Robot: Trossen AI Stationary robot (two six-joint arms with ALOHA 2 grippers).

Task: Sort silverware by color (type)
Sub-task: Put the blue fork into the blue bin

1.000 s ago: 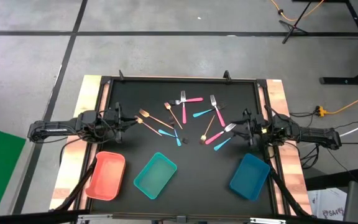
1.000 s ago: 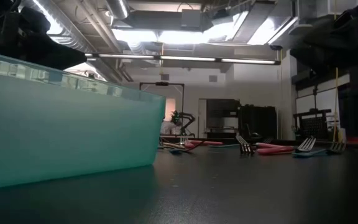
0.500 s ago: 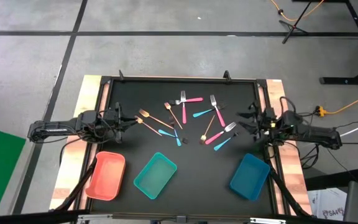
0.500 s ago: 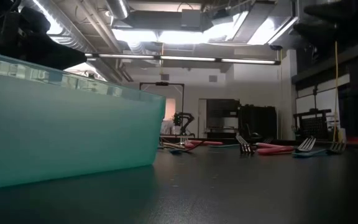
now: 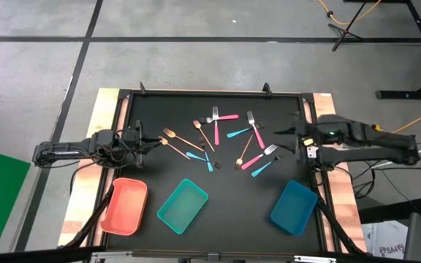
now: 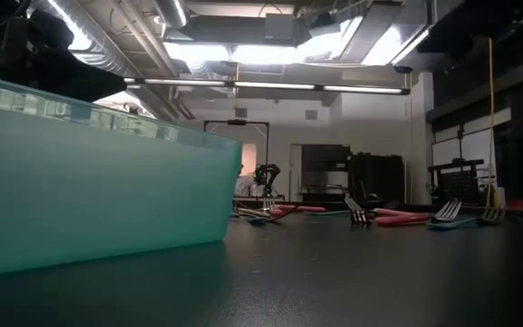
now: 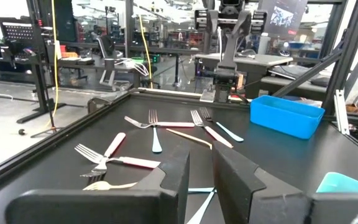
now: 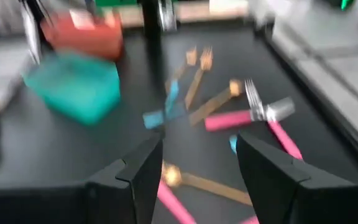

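Silverware point(image 5: 221, 137) is scattered at table centre. Right gripper point(image 5: 292, 136) is spread wide, empty, at 3 o'clock of it. Left gripper point(image 5: 150, 143), at 9 o'clock, is parted narrowly, holding nothing.

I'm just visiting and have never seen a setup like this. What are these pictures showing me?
Two robot arms work at a black table. One picture looks straight down, one sits at table height, and two ride on the arms' wrists. Scattered in the middle is the silverware: pink, light-blue and gold forks. Near the front edge stand a red tray, a teal tray and a blue tray. The left hand waits at the table's side; the right hand is open by the cutlery. Neither holds anything.
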